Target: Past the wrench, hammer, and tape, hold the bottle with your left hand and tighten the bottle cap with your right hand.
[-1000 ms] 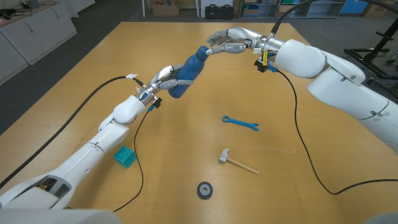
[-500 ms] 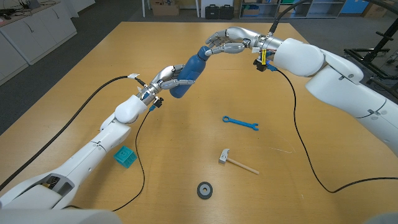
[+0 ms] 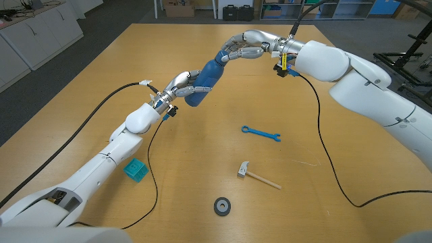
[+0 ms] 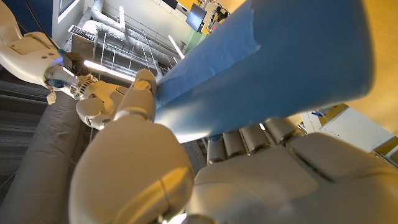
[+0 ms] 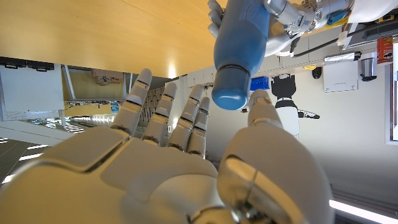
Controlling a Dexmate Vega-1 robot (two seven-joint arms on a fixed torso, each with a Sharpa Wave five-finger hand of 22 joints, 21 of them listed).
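The left robot hand (image 3: 181,84) grips a smooth matte blue bottle (image 3: 204,75) tilted above the wooden bench (image 3: 101,81); the right robot hand (image 3: 237,48), fingers spread, has closed in around its rounded cap (image 5: 231,93)

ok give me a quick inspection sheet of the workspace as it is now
surface: wooden table, bare between items
job's things: blue bottle tilted, off the table
clutter: wrench, hammer, tape, teal block
hands: left hand grips the bottle body; right hand at the cap, fingers spread, grip unclear
cables: black cables trail from both arms
surroundings: cabinets, cases and boxes behind the table
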